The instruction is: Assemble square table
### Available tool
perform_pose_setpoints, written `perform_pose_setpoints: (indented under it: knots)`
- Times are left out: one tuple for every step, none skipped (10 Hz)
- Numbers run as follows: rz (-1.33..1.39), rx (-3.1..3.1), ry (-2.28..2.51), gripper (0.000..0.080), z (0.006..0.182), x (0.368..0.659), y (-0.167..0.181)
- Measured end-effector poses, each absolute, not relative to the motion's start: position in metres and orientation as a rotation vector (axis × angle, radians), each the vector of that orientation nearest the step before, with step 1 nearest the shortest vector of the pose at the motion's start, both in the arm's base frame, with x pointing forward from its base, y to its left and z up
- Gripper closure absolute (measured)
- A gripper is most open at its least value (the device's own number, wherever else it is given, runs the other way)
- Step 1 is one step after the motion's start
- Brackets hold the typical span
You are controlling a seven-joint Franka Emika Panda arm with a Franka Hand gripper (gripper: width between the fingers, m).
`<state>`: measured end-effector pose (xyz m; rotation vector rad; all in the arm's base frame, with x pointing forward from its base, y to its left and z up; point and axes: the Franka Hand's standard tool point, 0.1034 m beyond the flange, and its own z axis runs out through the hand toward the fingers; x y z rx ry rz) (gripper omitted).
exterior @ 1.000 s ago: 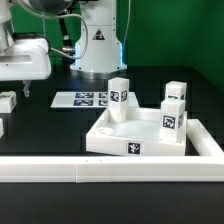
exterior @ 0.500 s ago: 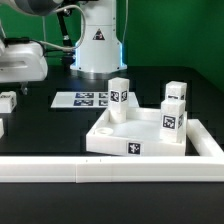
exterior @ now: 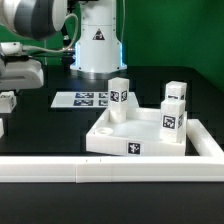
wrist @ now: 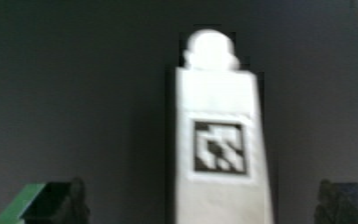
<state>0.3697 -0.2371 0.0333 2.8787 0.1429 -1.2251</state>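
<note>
With my claw (wrist: 197, 203) spread wide above a loose leg (wrist: 218, 130), I judge the next move: descend, straddle it, and close.

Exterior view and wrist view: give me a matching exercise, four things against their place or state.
Things:
1. table top
2. marker board
3. border rail
4. gripper

Places or states:
A. lies flat on the black table, behind the other white parts
B. open, with a tagged leg between its fingers, apart from both
C. carries upright legs
D. long, nearest the camera in the exterior view

Pairs: 1-C, 2-A, 3-D, 4-B
</note>
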Motion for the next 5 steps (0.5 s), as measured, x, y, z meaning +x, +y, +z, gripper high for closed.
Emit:
perform_pose_setpoints:
  knots:
    - [-1.182, 2.887, 0.147, 0.0150, 0.0360, 0.3721, -0.2413]
    - [-1.171, 2.891, 0.135, 0.0150, 0.0373, 0.3694, -0.2445]
    - [-1.174, 2.889, 0.138, 0.0150, 0.0357, 0.3697, -0.2438]
    - [-1.175, 2.887, 0.140, 0.0150, 0.0354, 0.3699, -0.2432]
    - [-1.175, 2.887, 0.140, 0.0150, 0.0353, 0.3699, -0.2431]
